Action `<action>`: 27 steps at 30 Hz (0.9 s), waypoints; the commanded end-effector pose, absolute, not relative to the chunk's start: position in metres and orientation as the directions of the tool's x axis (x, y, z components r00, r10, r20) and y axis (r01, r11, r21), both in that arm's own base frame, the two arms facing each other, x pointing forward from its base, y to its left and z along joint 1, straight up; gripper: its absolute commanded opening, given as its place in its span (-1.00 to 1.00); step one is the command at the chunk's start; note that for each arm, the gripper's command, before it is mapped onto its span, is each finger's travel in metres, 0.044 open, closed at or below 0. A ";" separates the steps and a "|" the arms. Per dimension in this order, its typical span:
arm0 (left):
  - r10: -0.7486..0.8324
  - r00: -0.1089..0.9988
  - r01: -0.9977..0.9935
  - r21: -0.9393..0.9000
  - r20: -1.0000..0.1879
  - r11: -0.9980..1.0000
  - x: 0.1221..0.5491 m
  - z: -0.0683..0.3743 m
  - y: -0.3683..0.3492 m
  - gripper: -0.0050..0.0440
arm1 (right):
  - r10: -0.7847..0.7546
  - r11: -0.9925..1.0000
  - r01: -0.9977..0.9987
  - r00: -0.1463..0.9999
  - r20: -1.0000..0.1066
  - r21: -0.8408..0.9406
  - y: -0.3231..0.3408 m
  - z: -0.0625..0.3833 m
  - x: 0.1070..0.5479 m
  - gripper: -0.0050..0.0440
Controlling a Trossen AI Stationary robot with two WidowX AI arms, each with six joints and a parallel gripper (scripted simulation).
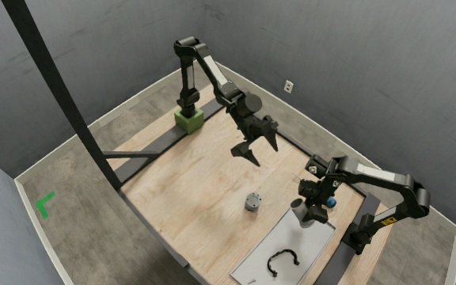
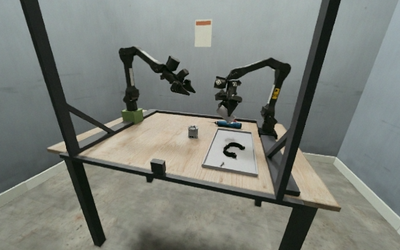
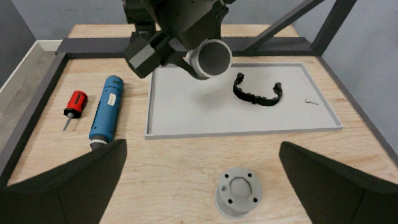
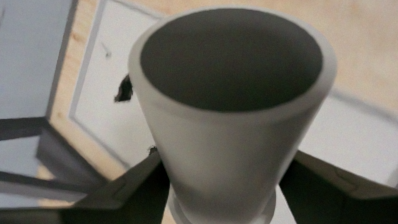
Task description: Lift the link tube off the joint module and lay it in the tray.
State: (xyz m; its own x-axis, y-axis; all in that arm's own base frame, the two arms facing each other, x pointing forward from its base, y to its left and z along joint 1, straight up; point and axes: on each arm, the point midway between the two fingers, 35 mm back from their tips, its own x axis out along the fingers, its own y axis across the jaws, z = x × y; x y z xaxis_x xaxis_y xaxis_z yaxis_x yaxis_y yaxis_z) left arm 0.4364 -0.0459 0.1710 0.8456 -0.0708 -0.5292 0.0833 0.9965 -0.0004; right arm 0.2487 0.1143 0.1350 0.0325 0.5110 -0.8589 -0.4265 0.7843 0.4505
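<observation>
Top view: the right end effector (image 1: 316, 215) (image 2: 228, 105) hides part of the link tube (image 1: 302, 214) (image 2: 225, 112) (image 3: 212, 57) (image 4: 230, 140) you have gripped, tilted above the tray (image 1: 248, 259) (image 2: 230, 171) (image 3: 245, 134) (image 4: 95, 127); your left end effector (image 1: 268, 158) (image 2: 192, 94) (image 3: 204, 147) gapes wide, holding nothing.

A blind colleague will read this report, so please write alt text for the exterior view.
The right arm's fingers hold a grey link tube tilted above the table, near the tray. The joint module stands on the wood; the left arm's open fingers hang in the air.
</observation>
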 end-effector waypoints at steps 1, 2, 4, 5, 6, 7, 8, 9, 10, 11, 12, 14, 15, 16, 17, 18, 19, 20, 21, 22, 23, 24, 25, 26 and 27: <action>-0.072 0.859 0.084 -0.001 -0.507 0.997 0.437 0.182 -0.046 1.00 | 0.495 0.803 -0.340 -0.078 -0.866 0.489 0.114 0.143 0.243 0.07; -0.072 0.859 0.084 -0.001 -0.507 0.997 0.437 0.182 -0.046 1.00 | 0.490 0.809 -0.313 -0.109 -0.865 0.497 0.113 0.142 0.239 0.07; -0.072 0.859 0.084 -0.001 -0.507 0.997 0.437 0.182 -0.046 1.00 | 0.490 0.809 -0.313 -0.109 -0.865 0.497 0.113 0.142 0.239 0.07; -0.072 0.859 0.084 -0.001 -0.507 0.997 0.437 0.182 -0.046 1.00 | 0.486 0.814 -0.289 -0.136 -0.863 0.504 0.112 0.141 0.237 0.07; -0.072 0.859 0.084 -0.001 -0.507 0.997 0.437 0.182 -0.046 1.00 | 0.482 0.820 -0.261 -0.167 -0.860 0.510 0.112 0.141 0.235 0.07; -0.072 0.859 0.084 -0.001 -0.507 0.997 0.437 0.182 -0.046 1.00 | 0.481 0.825 -0.224 -0.206 -0.852 0.520 0.111 0.140 0.230 0.07; -0.072 0.859 0.084 -0.001 -0.507 0.997 0.437 0.182 -0.046 1.00 | 0.479 0.828 -0.206 -0.227 -0.848 0.522 0.110 0.139 0.229 0.07; -0.072 0.859 0.084 -0.001 -0.507 0.997 0.437 0.182 -0.046 1.00 | 0.476 0.831 -0.186 -0.248 -0.844 0.524 0.110 0.138 0.228 0.07; -0.072 0.859 0.084 -0.001 -0.507 0.997 0.437 0.182 -0.046 1.00 | 0.474 0.835 -0.164 -0.273 -0.838 0.525 0.110 0.138 0.226 0.07; -0.072 0.859 0.084 -0.001 -0.507 0.997 0.437 0.182 -0.046 1.00 | 0.470 0.840 -0.134 -0.304 -0.828 0.526 0.109 0.136 0.222 0.07; -0.072 0.859 0.084 -0.001 -0.507 0.997 0.437 0.182 -0.046 1.00 | 0.468 0.843 -0.112 -0.329 -0.820 0.526 0.108 0.135 0.220 0.07; -0.072 0.859 0.084 -0.001 -0.507 0.997 0.437 0.182 -0.046 1.00 | 0.464 0.849 -0.070 -0.372 -0.803 0.523 0.108 0.134 0.216 0.07; -0.072 0.859 0.084 -0.001 -0.507 0.997 0.437 0.182 -0.046 1.00 | 0.462 0.853 -0.043 -0.403 -0.790 0.520 0.107 0.131 0.211 0.07; -0.072 0.859 0.084 -0.001 -0.507 0.997 0.437 0.182 -0.046 1.00 | 0.462 0.854 -0.034 -0.410 -0.787 0.519 0.107 0.132 0.212 0.07; -0.072 0.859 0.084 -0.001 -0.507 0.997 0.437 0.182 -0.046 1.00 | 0.461 0.856 -0.021 -0.422 -0.780 0.517 0.106 0.132 0.212 0.07; -0.072 0.859 0.084 -0.001 -0.507 0.997 0.437 0.182 -0.046 1.00 | 0.461 0.857 -0.011 -0.433 -0.775 0.515 0.106 0.131 0.211 0.07; -0.072 0.859 0.084 -0.001 -0.507 0.997 0.437 0.182 -0.046 1.00 | 0.460 0.858 -0.003 -0.441 -0.771 0.514 0.106 0.131 0.211 0.07; -0.072 0.859 0.084 -0.001 -0.507 0.997 0.437 0.182 -0.046 1.00 | 0.460 0.858 -0.003 -0.441 -0.771 0.514 0.106 0.131 0.211 0.07; -0.072 0.859 0.084 -0.001 -0.507 0.997 0.437 0.182 -0.046 1.00 | 0.460 0.858 -0.003 -0.441 -0.771 0.514 0.106 0.131 0.211 0.07; -0.072 0.859 0.084 -0.001 -0.507 0.997 0.437 0.182 -0.046 1.00 | 0.459 0.858 0.000 -0.448 -0.767 0.513 0.107 0.131 0.210 0.07; -0.072 0.859 0.084 -0.001 -0.507 0.997 0.437 0.182 -0.046 1.00 | 0.459 0.859 0.006 -0.453 -0.764 0.512 0.107 0.131 0.210 0.07; -0.072 0.859 0.084 -0.001 -0.507 0.997 0.437 0.182 -0.046 1.00 | 0.459 0.859 0.006 -0.454 -0.764 0.512 0.107 0.131 0.211 0.07; -0.072 0.859 0.084 -0.001 -0.507 0.997 0.437 0.182 -0.046 1.00 | 0.459 0.859 0.005 -0.454 -0.764 0.512 0.107 0.131 0.211 0.07; -0.072 0.859 0.084 -0.001 -0.507 0.997 0.437 0.182 -0.046 1.00 | 0.457 0.860 0.012 -0.465 -0.758 0.511 0.106 0.127 0.208 0.07; -0.072 0.859 0.084 -0.001 -0.507 0.997 0.437 0.182 -0.046 1.00 | 0.456 0.860 0.016 -0.475 -0.753 0.510 0.106 0.124 0.206 0.07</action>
State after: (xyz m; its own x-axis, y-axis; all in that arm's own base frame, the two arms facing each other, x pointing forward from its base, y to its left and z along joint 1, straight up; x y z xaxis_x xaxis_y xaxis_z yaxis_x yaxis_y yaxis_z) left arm 0.4364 -0.0459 0.1707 0.8453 -0.0708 -0.5296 0.0833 0.9965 -0.0004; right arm 0.2065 0.1057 0.1230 -0.4740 0.4488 -0.7576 0.0102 0.8631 0.5049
